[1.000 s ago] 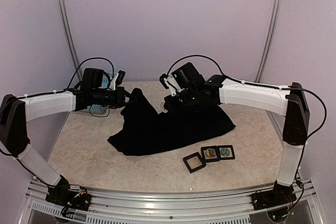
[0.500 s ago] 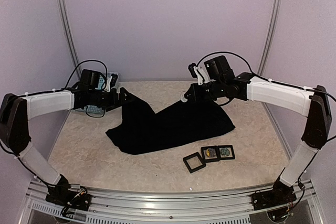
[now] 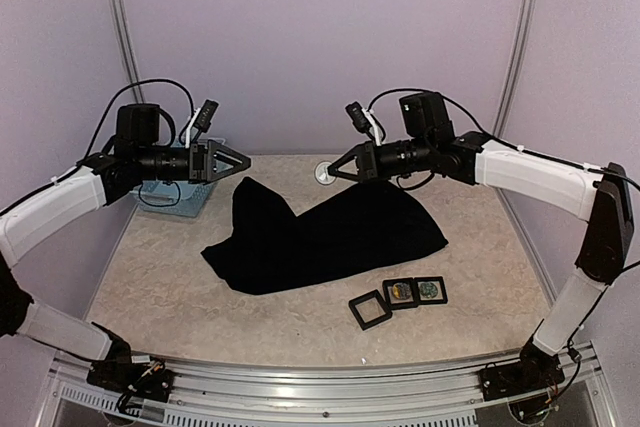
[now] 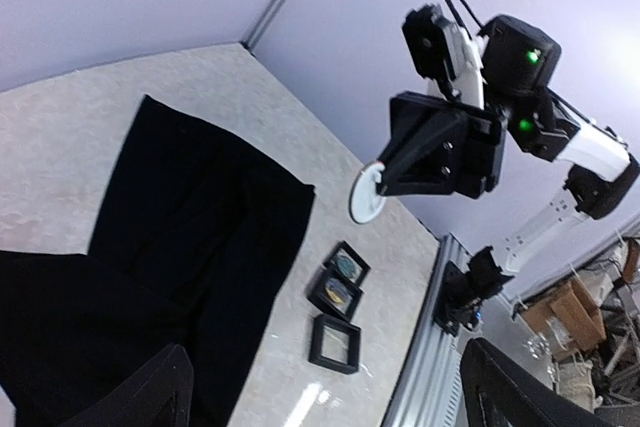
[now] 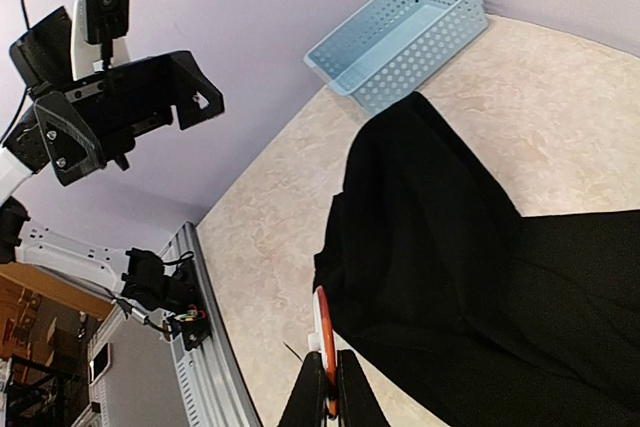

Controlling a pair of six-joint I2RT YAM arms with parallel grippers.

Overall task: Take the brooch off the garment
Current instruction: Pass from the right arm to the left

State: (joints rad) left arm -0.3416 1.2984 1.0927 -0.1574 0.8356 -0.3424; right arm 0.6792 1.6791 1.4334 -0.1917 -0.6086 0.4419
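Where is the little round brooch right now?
In the top view, the brooch is pinched in the right gripper, held up above the far middle of the table, just beyond the black garment.

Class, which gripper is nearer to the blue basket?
Left. The left gripper hangs open just right of the basket. The right gripper, pinching the brooch, is well off to the right, above the garment's far edge.

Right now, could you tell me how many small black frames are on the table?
3, in a row near the garment: left frame, middle frame, right frame. None appears hidden.
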